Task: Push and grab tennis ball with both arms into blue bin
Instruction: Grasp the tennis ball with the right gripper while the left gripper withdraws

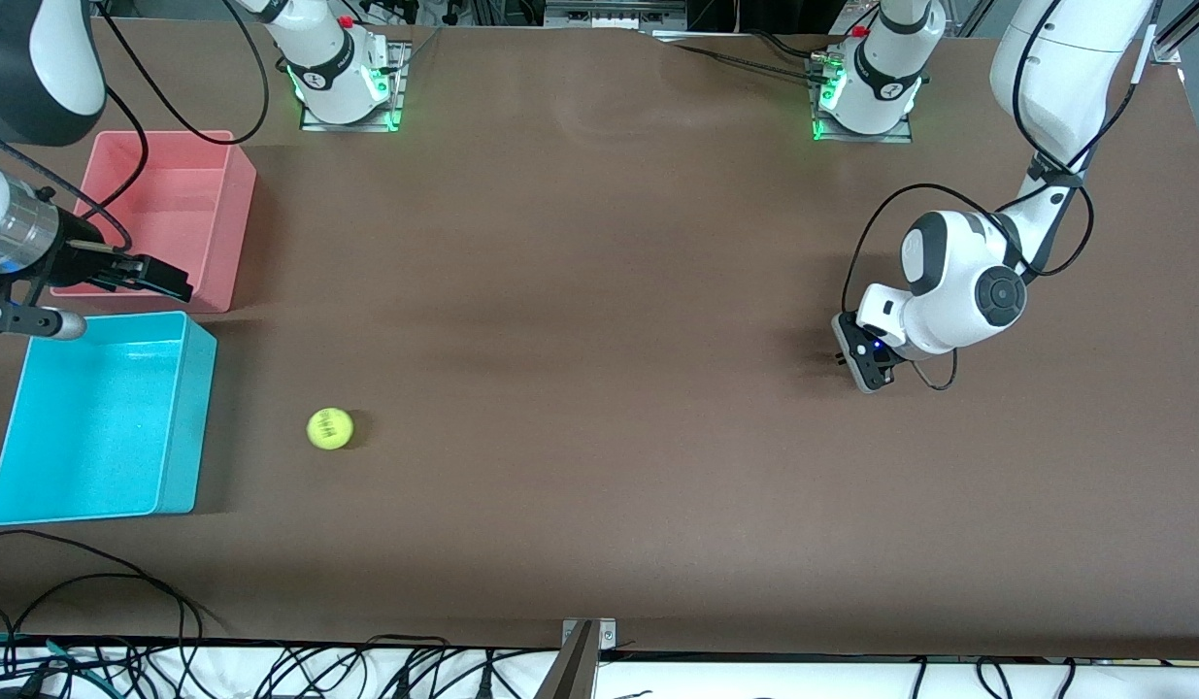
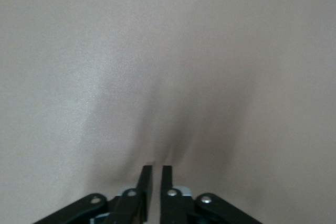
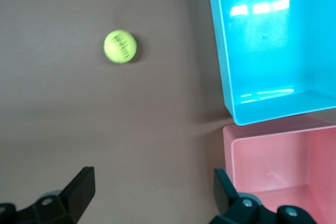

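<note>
the blue bin (image 1: 102,417) is a rectangular plastic tub with thin, tall walls and a glossy floor; nothing lies in it. the pink bin (image 1: 162,216), of like shape and size, sits just beside it, farther from the front camera, and also holds nothing. both bins stand at the right arm's end of the worktop (image 1: 599,388), a flat matte brown surface.

the ball (image 1: 330,428) is a fuzzy yellow-green sphere with dark print on it. it rests on the worktop near the blue bin's long wall, apart from it, toward the left arm's end.

the right gripper (image 3: 155,187) hangs over the pink bin's edge, fingers spread wide and holding nothing.

the left gripper (image 2: 156,174) is low over bare worktop at the left arm's end, well apart from the ball; contact with the surface cannot be told. its fingers are almost together, a thin gap between them, gripping nothing.
</note>
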You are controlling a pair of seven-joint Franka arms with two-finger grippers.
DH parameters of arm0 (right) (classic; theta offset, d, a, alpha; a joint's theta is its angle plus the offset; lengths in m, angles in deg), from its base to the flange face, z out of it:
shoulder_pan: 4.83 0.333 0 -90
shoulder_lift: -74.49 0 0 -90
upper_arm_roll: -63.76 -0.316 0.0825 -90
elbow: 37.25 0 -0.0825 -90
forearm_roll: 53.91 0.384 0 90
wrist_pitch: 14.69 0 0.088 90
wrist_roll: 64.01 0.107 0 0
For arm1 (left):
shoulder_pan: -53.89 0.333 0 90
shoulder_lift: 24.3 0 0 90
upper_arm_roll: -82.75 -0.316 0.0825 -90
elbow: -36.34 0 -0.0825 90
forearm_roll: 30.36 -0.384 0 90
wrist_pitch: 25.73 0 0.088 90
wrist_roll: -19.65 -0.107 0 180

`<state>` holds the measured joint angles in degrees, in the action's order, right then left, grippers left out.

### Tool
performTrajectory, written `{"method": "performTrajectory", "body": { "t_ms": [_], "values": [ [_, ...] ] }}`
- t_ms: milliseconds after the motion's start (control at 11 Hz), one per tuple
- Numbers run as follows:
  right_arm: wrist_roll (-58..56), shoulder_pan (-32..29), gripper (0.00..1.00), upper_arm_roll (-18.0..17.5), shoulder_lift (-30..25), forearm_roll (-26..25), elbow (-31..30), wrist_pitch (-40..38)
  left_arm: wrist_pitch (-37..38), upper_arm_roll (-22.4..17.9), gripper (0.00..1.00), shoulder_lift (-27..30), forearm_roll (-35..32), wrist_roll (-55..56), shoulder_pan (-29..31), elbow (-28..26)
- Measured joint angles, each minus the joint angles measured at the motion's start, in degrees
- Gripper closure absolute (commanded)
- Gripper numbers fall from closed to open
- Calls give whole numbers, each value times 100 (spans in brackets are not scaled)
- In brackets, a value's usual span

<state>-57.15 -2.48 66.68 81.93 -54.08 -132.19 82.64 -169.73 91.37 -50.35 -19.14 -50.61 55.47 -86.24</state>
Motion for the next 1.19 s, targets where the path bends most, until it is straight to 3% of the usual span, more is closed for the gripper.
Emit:
{"method": "performTrajectory", "body": {
  "t_ms": [730, 913, 1186],
  "values": [
    [-19, 35, 0, -14, 1010, -1002, -89, 562, 18, -92, 0, 110, 0, 1, 103, -20],
    [-40, 85, 0, -28, 1195, -1119, -87, 994, 17, -95, 0, 221, 0, 1, 146, -19],
    [-84, 319, 0, -63, 1637, -1941, -65, 2159, 22, -101, 0, 339, 0, 4, 198, -24]
  ]
}}
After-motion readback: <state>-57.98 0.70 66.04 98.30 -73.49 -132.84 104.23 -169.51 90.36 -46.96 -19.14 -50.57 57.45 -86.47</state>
